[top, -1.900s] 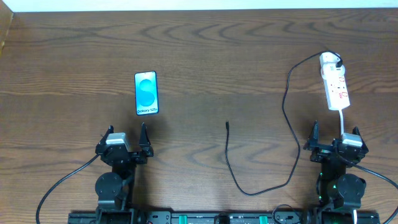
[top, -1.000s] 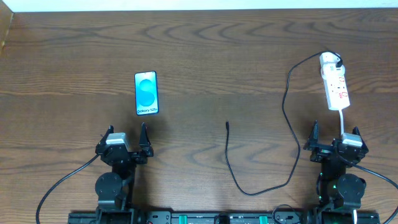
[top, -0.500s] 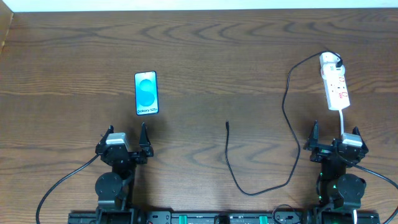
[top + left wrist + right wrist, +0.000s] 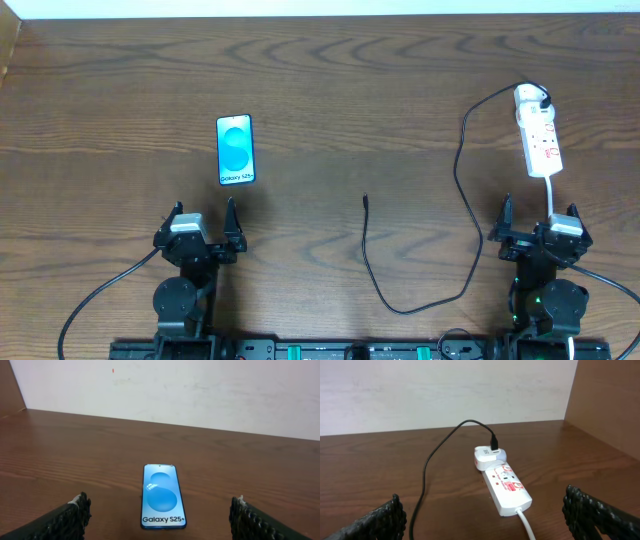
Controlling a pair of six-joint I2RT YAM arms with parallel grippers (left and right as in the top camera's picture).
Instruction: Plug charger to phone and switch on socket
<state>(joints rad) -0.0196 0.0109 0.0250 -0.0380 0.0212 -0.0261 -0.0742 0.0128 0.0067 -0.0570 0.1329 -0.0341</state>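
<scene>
The phone (image 4: 235,149) lies flat on the wooden table, blue screen up; it also shows in the left wrist view (image 4: 163,495). My left gripper (image 4: 205,213) is open, just in front of it, empty. The white socket (image 4: 538,139) lies at the far right, with the charger's plug in its far end; in the right wrist view the socket (image 4: 505,486) lies between my spread fingers. The thin black charger cable (image 4: 463,190) loops down the table to its connector tip (image 4: 365,200) at mid-table. My right gripper (image 4: 540,210) is open, just short of the socket.
A white lead (image 4: 527,526) runs from the socket toward my right gripper. A white wall (image 4: 175,390) stands behind the table, and a wooden side panel (image 4: 607,400) on the right. The black charger cable lies on the tabletop (image 4: 340,90) between the phone and the socket.
</scene>
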